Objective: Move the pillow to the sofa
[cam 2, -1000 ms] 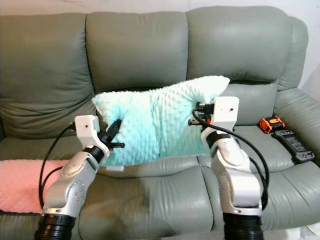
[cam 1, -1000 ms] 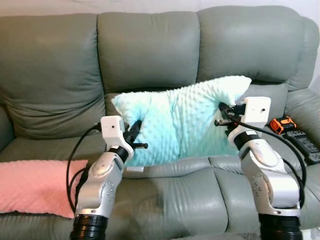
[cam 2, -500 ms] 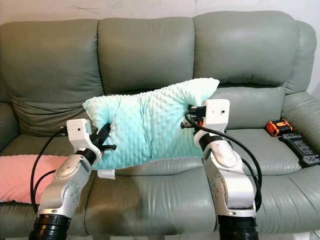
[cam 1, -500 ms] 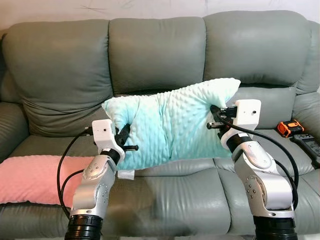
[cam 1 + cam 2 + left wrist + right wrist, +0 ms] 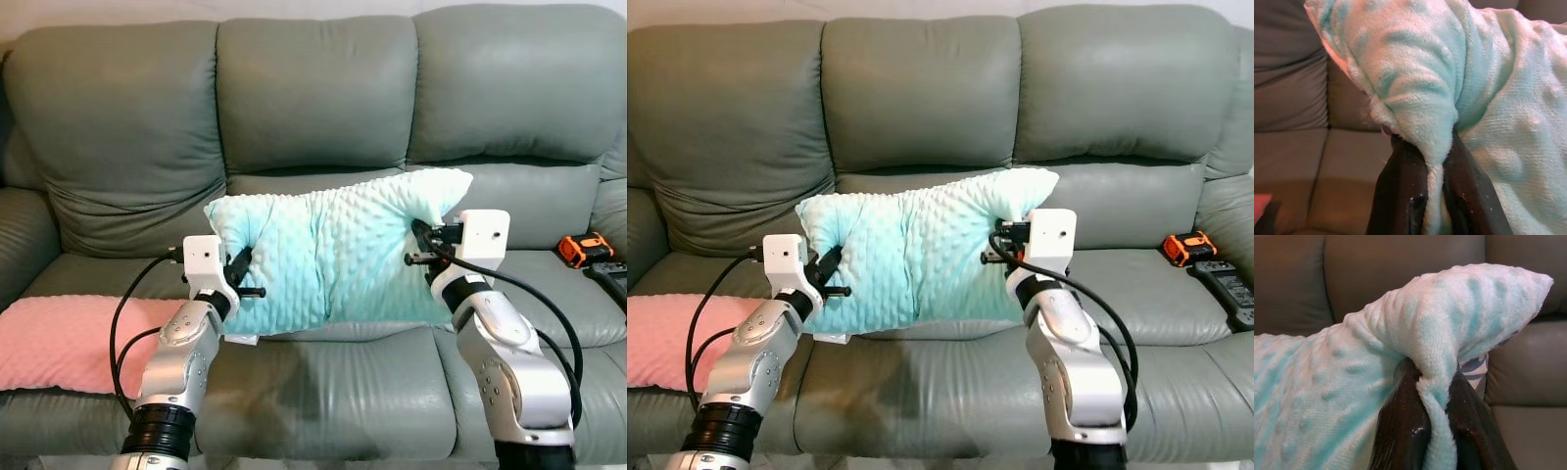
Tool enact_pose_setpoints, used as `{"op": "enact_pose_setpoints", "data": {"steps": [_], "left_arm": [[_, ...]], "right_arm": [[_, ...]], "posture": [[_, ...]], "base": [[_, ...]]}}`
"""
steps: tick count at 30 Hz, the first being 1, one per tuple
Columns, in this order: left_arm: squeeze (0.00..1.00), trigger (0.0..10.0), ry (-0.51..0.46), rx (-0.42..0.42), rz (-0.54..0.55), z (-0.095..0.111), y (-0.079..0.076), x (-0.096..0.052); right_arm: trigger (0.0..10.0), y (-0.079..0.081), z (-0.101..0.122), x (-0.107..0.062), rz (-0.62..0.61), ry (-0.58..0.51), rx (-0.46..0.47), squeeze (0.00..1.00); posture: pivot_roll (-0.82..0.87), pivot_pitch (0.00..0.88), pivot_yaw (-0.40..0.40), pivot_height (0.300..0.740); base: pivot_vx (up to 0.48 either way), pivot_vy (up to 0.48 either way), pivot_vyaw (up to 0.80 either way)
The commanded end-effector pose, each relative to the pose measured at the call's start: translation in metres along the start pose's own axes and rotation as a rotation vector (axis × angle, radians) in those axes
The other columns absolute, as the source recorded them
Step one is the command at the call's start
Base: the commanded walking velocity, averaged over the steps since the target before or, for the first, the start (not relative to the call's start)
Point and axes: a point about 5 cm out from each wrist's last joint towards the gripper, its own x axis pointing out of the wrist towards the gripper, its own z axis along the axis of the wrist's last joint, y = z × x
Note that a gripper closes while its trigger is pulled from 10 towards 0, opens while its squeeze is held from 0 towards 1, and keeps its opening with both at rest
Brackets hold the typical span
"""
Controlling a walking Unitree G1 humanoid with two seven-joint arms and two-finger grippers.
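Observation:
A mint-green dotted pillow (image 5: 338, 255) hangs between both arms over the middle seat of the grey sofa (image 5: 313, 108). My left gripper (image 5: 242, 264) is shut on the pillow's left edge. Its black fingers (image 5: 1400, 191) pinch a fold of the plush fabric (image 5: 1437, 147). My right gripper (image 5: 423, 238) is shut on the pillow's right edge just below the upper corner. A fold of the pillow (image 5: 1435, 362) sits squeezed between the right fingers (image 5: 1403, 426). The pillow's lower edge lies close to the seat cushion; contact cannot be told.
A pink pillow (image 5: 69, 338) lies on the left seat. An orange-and-black tool (image 5: 582, 248) and a black device (image 5: 612, 279) rest on the right seat. The sofa back stands just behind the mint pillow.
The camera has shifted, so the sofa sits differently in the picture. The pillow stays held by both grippers and hangs a little lower, nearer the seat cushion.

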Motion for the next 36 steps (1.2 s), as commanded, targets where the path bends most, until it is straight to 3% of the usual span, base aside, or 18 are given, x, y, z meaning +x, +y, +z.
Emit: {"op": "enact_pose_setpoints", "data": {"steps": [1, 6, 11, 15, 22, 27, 28, 36], "left_arm": [[0.00, 10.0, 0.030, 0.030, -0.010, -0.009, 0.005, -0.003], [0.00, 10.0, 0.071, 0.079, -0.029, -0.023, 0.014, -0.009], [0.00, 10.0, 0.108, 0.058, -0.029, -0.035, 0.022, -0.013], [0.00, 10.0, 0.120, 0.097, -0.060, -0.043, 0.021, -0.015], [0.00, 10.0, 0.017, 0.118, 0.003, -0.025, 0.019, -0.001], [0.00, 10.0, -0.033, 0.092, 0.050, -0.008, 0.022, 0.013], [0.00, 10.0, -0.045, 0.082, 0.048, -0.002, 0.020, 0.019], [0.00, 10.0, -0.090, 0.101, 0.105, 0.019, 0.015, 0.037]], "right_arm": [[10.0, 0.003, 0.001, -0.005, 0.012, -0.012, 0.009, 0.00], [10.0, 0.001, -0.019, -0.013, -0.009, 0.044, 0.059, 0.00], [10.0, -0.007, -0.040, -0.016, -0.078, 0.124, 0.120, 0.00], [10.0, -0.011, -0.052, -0.024, -0.122, 0.150, 0.147, 0.00], [10.0, -0.029, -0.064, -0.031, -0.209, 0.194, 0.125, 0.00], [10.0, -0.032, -0.046, -0.013, -0.120, 0.105, 0.030, 0.00], [10.0, -0.034, -0.039, -0.005, -0.109, 0.064, -0.038, 0.00], [10.0, -0.043, -0.032, 0.025, -0.107, 0.035, -0.026, 0.00]], "posture": [[-0.09, 0.104, 0.045, 0.740], [-0.08, 0.184, 0.062, 0.740], [-0.08, 0.234, 0.069, 0.740], [-0.08, 0.292, 0.075, 0.740], [-0.09, 0.372, 0.075, 0.740], [-0.10, 0.424, 0.062, 0.740], [-0.09, 0.438, 0.056, 0.740], [-0.09, 0.478, 0.055, 0.740]], "base": [[0.000, 0.000, 0.00], [0.000, 0.000, 0.00], [0.000, 0.000, 0.00], [0.000, 0.000, 0.00], [0.000, 0.000, 0.00], [0.000, 0.000, 0.00], [0.000, 0.000, 0.00], [0.000, 0.000, 0.00]]}}
